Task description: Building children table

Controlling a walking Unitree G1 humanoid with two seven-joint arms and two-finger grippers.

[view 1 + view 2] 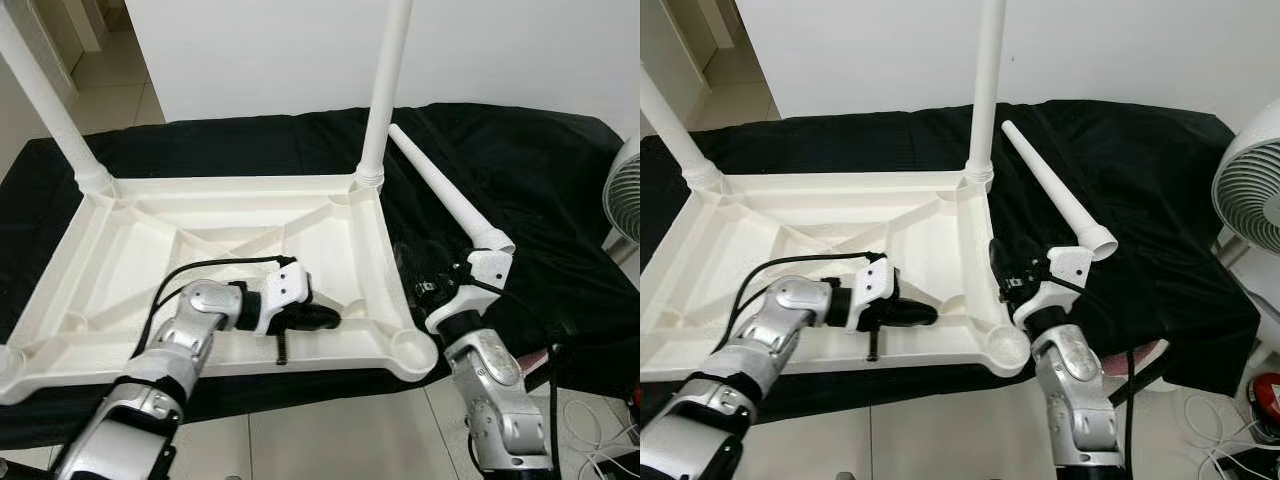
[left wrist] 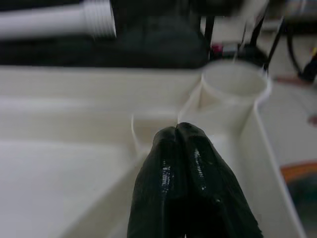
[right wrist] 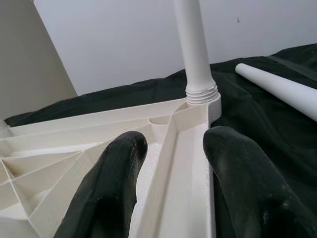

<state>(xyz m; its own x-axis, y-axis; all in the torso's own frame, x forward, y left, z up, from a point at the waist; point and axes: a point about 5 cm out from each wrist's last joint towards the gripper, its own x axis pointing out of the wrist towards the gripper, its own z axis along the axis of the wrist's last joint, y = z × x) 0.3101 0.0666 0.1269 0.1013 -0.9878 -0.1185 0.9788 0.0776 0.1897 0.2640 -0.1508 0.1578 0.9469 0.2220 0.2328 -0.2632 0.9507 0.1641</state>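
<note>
- Tabletop [image 1: 130, 250], white plastic and upside down with its ribbed underside up, lies on a black cloth [image 1: 540, 200] spread over a low surface.
- Two white legs stand screwed into its far corners: the far left leg [image 1: 45, 100] and the far right leg [image 1: 385, 90], both upright.
- A third loose leg [image 1: 440, 190] lies on the cloth just beside the tabletop's right edge, its wide threaded end towards the robot.
- The near right corner socket [image 1: 413, 350] stands open, with no leg in it.
- Left gripper [image 1: 325, 318] is moving inside the tabletop near the front rim, fingers pressed together on nothing, pointing towards that socket.
- Right gripper [image 3: 173, 163] is at the tabletop's right rim, its fingers apart; it seems not to be squeezing the rim, though contact and just how the fingers sit relative to it are hard to judge.
- A white fan [image 1: 1255, 190] stands to the right, on the tiled floor [image 1: 330, 440].
</note>
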